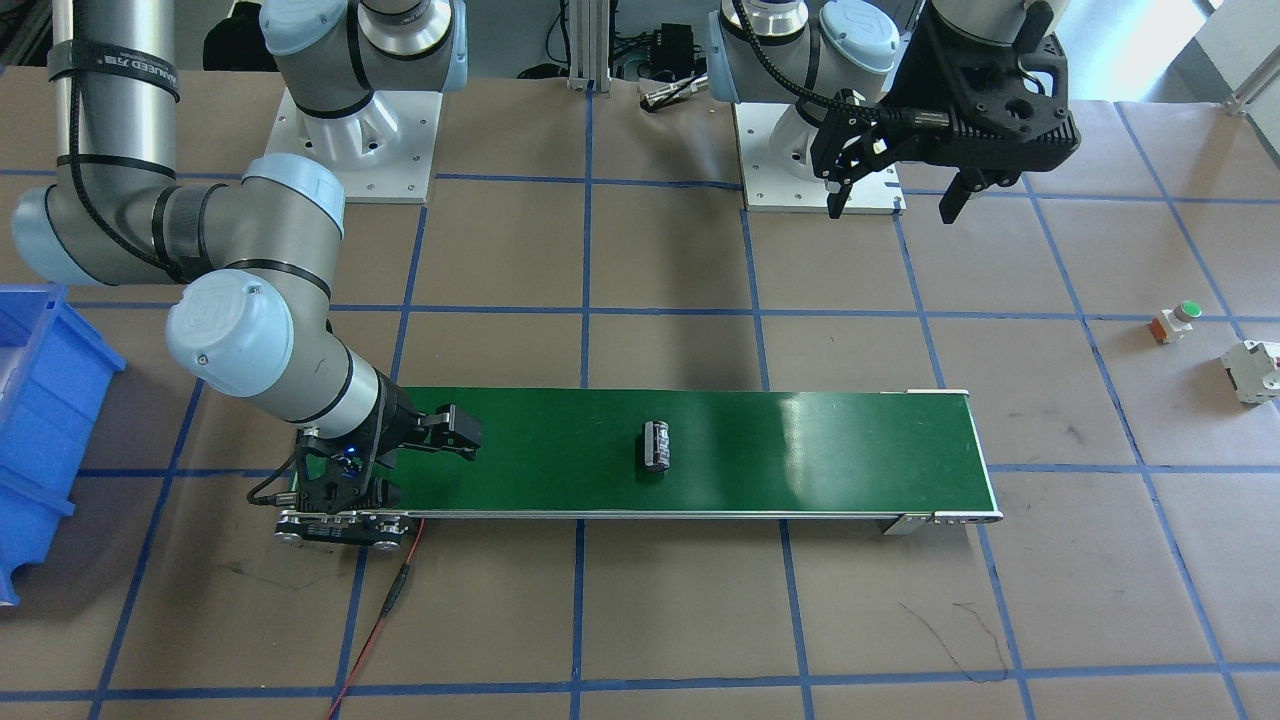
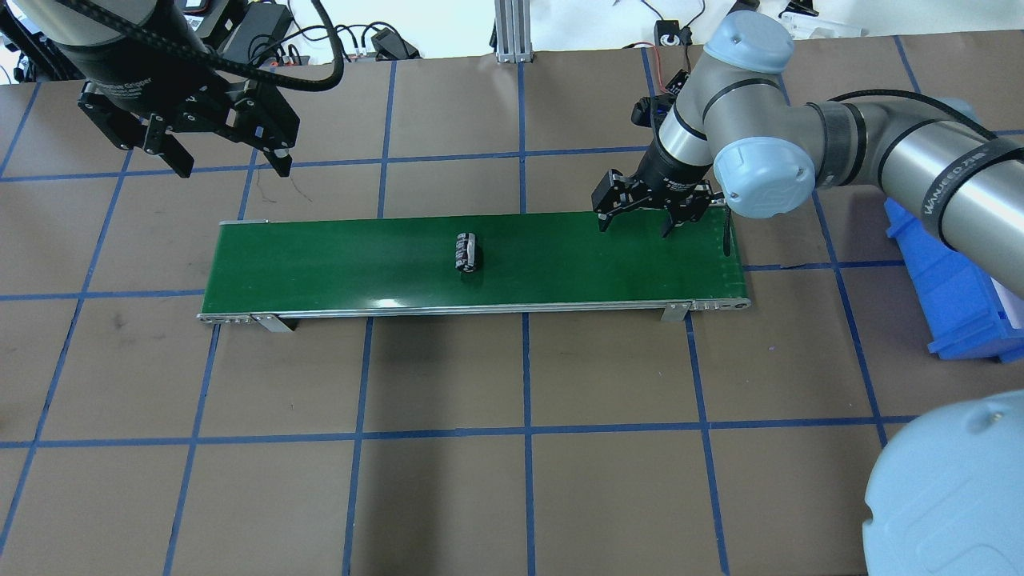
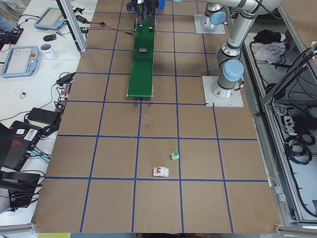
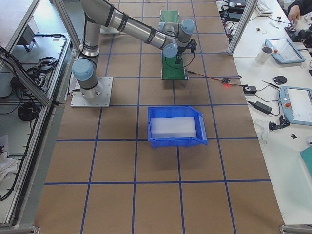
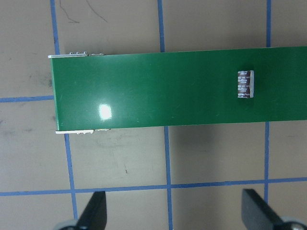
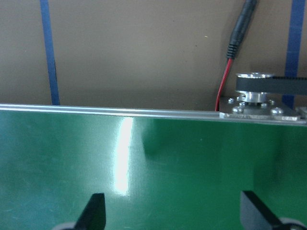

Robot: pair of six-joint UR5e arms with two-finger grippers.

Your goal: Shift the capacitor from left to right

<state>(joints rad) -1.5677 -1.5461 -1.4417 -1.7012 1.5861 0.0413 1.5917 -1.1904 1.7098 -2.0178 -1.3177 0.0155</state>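
Note:
The capacitor (image 1: 656,445), a small dark cylinder, lies on its side near the middle of the green conveyor belt (image 1: 820,450). It also shows in the overhead view (image 2: 466,252) and the left wrist view (image 5: 245,85). My left gripper (image 2: 234,170) is open and empty. It hangs high above the table, beyond the belt's left end (image 2: 240,264). My right gripper (image 2: 634,230) is open and empty, low over the belt's right end, well to the right of the capacitor. The right wrist view shows its fingertips (image 6: 93,211) over bare belt.
A blue bin (image 2: 952,296) stands on the table to the right of the belt. A small part with a green button (image 1: 1177,320) and a white breaker block (image 1: 1255,370) lie far to the left. A red wire (image 1: 385,610) runs from the belt's motor end.

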